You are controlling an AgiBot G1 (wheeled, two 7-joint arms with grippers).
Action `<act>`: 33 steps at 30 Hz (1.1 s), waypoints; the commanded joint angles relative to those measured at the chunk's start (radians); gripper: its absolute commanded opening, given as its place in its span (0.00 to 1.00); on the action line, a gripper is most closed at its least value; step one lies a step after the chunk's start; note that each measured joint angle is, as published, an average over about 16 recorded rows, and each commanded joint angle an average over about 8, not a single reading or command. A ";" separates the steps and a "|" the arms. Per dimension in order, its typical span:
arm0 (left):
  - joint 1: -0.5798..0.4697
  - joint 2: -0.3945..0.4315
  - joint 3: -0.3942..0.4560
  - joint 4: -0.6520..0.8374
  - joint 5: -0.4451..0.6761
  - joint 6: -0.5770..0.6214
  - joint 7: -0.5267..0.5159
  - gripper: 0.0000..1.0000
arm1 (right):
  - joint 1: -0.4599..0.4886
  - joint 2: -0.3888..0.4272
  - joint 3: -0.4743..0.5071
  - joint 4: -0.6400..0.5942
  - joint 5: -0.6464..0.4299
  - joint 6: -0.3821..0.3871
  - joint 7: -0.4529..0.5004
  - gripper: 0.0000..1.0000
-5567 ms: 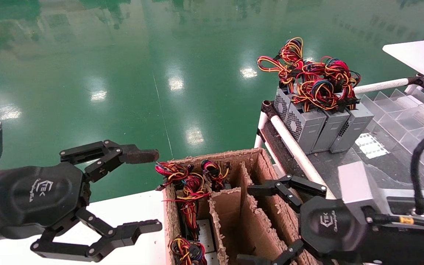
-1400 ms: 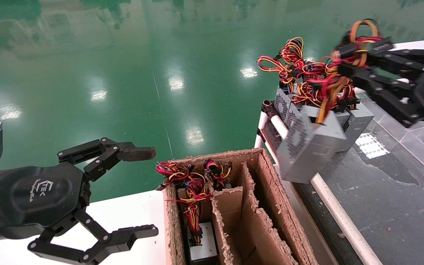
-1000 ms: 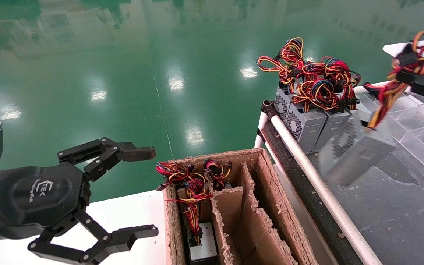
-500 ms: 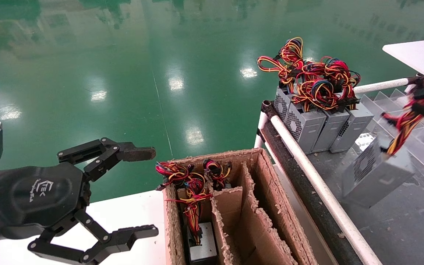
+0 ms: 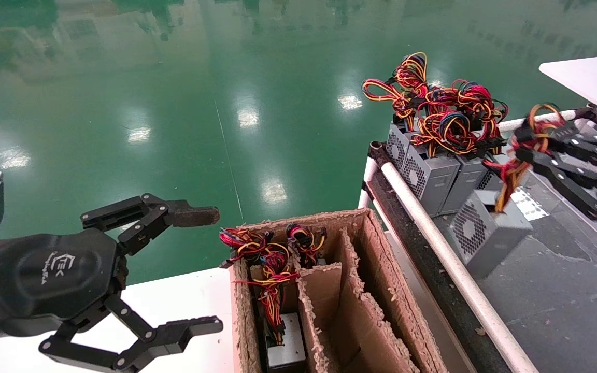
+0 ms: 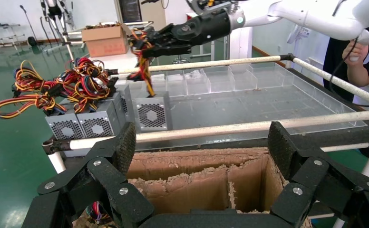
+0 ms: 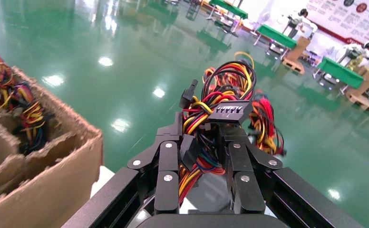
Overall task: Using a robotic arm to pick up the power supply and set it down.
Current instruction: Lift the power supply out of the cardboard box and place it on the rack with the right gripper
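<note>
My right gripper [image 5: 529, 147] is pinched on the wire bundle [image 5: 516, 160] of the power supply [image 5: 487, 230], which hangs tilted just above the dark tray [image 5: 563, 305], right of the white rail [image 5: 433, 243] and near the row of grey supplies [image 5: 449, 176]. Set-down step: next I'd lower it until the case sits flat, then release. Left gripper [image 5: 197, 269] parked, fingers spread, left of the cardboard box [image 5: 381, 269].

The right gripper [image 5: 524, 147] has lifted the power supply [image 5: 487, 230] out of the box [image 5: 381, 269] by its wires [image 5: 511, 171] and swung it back beside the grey row [image 5: 454, 173].
</note>
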 commanded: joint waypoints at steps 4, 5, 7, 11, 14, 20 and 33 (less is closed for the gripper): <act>0.000 0.000 0.000 0.000 0.000 0.000 0.000 1.00 | 0.123 -0.064 -0.067 -0.059 -0.065 -0.011 0.002 0.00; 0.000 0.000 0.000 0.000 0.000 0.000 0.000 1.00 | 0.148 -0.077 -0.080 -0.078 -0.079 -0.016 0.001 0.00; 0.000 0.000 0.000 0.000 0.000 0.000 0.000 1.00 | 0.194 -0.103 -0.105 -0.116 -0.105 -0.028 -0.005 0.00; 0.000 0.000 0.000 0.000 0.000 0.000 0.000 1.00 | 0.271 -0.144 -0.140 -0.188 -0.148 -0.048 -0.031 0.00; 0.000 0.000 0.000 0.000 0.000 0.000 0.000 1.00 | 0.313 -0.168 -0.156 -0.232 -0.168 -0.061 -0.054 0.00; 0.000 0.000 0.000 0.000 0.000 0.000 0.000 1.00 | 0.374 -0.201 -0.174 -0.298 -0.189 -0.089 -0.090 0.00; 0.000 0.000 0.000 0.000 0.000 0.000 0.000 1.00 | 0.427 -0.222 -0.200 -0.372 -0.215 -0.137 -0.125 0.96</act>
